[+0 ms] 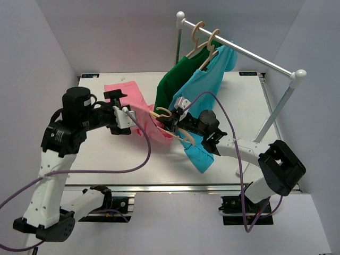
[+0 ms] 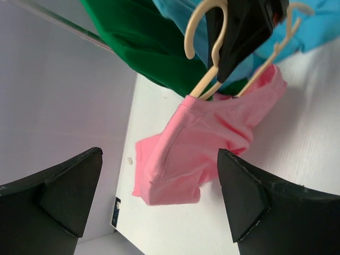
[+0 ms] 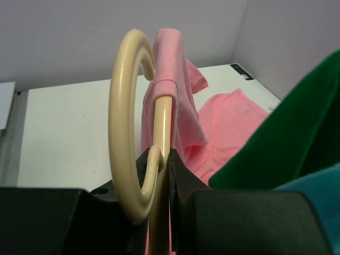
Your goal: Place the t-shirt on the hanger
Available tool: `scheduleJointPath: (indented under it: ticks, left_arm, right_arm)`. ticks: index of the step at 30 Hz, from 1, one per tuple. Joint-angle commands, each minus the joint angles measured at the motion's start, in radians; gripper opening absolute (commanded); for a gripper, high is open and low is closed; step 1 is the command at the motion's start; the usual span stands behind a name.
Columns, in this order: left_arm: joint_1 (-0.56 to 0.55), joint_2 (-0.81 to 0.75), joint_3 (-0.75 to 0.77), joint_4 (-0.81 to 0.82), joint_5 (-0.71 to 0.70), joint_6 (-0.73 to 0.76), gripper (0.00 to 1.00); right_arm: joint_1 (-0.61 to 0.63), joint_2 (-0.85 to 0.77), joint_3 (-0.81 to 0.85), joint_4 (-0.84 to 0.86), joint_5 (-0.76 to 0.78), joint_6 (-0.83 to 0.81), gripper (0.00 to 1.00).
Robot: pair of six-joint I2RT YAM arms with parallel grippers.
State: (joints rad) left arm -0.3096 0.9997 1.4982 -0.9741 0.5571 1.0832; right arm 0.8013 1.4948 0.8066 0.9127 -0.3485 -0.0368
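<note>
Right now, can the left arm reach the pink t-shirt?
Probably yes. The left gripper is open and points straight at the pink t-shirt, with nothing between them. The right gripper holds the wooden hanger near its hook, clear of that path.

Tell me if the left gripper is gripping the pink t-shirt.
No, the left gripper is wide open, and the t-shirt lies ahead of it, ungripped.

Bright, even light throughout, with soft, faint shadows.
</note>
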Motion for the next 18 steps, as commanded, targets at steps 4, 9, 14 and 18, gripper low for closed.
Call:
scheduleJointPath:
  ticks: [4,9,14,18]
  left_arm:
    - [0.000,0.229,0.007,-0.211,-0.039,0.144,0.98]
    - [0.000,0.297,-0.032,-0.210,-0.052,0.165,0.98]
    - [0.000,0.315,-0.053,-0.186,-0.046,0.158,0.63]
    - [-0.002,0.330,-0.041,-0.198,-0.013,0.162,0.30]
  right_arm:
    - [0.003,-0.028,0.060,0.017,-0.141,-0.035,0.00]
    - [0.003,-0.018,0.080,0.008,-0.165,-0.029,0.00]
    - [0.003,-0.019,0.106,-0.053,-0.239,-0.032,0.00]
    - [0.003,0.013,0.161,-0.156,-0.264,-0.070,0.00]
